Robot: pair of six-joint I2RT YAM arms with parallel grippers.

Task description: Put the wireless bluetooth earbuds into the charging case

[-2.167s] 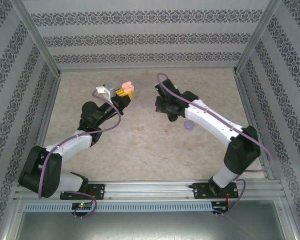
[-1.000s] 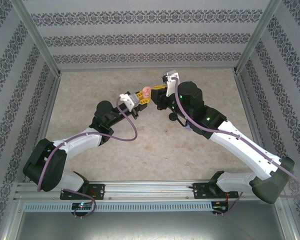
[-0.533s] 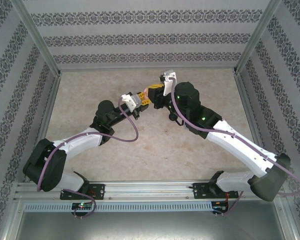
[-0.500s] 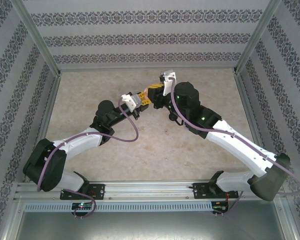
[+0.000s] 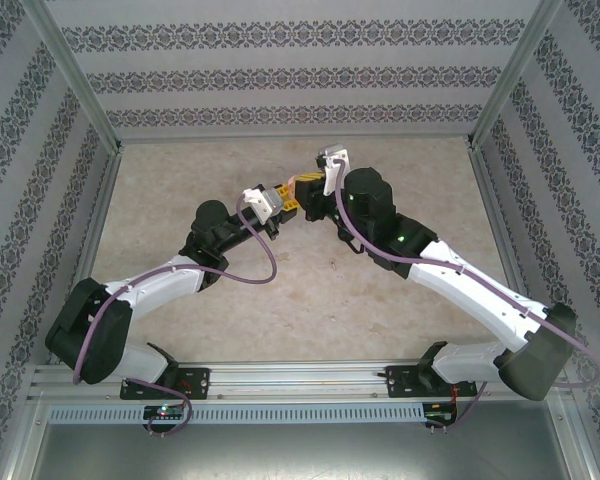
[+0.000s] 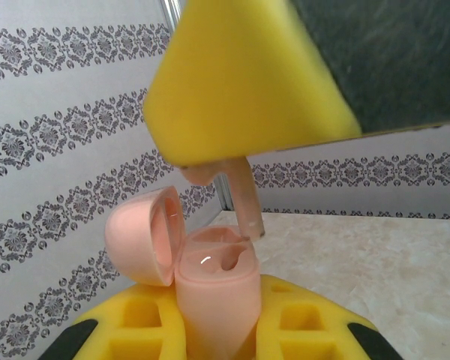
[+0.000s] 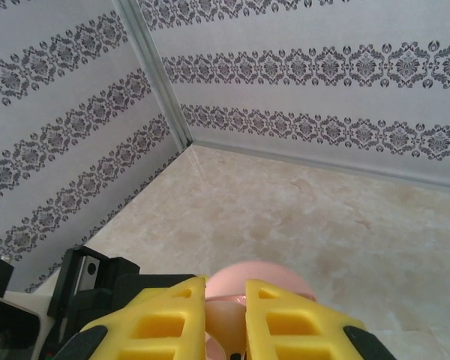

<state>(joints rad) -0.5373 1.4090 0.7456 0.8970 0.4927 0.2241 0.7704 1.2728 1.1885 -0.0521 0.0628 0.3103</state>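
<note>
Pink earbud (image 6: 246,202) in right end effector (image 7: 226,304)

I see only the stem of the pale pink stemmed earbud (image 6: 244,196); its head hides behind a yellow foam finger (image 6: 240,82) of the right gripper (image 5: 305,183). The open pink round plastic case (image 6: 214,289) runs off the bottom edge.

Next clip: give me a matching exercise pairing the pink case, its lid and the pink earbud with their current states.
Things:
1. pink case
2. lid
3. pink earbud

States:
A. flipped open to one side
B. pinched by the right end effector, stem pointing down at the case
C. clamped in the left end effector

Pairs: 1-C, 2-A, 3-B
</note>
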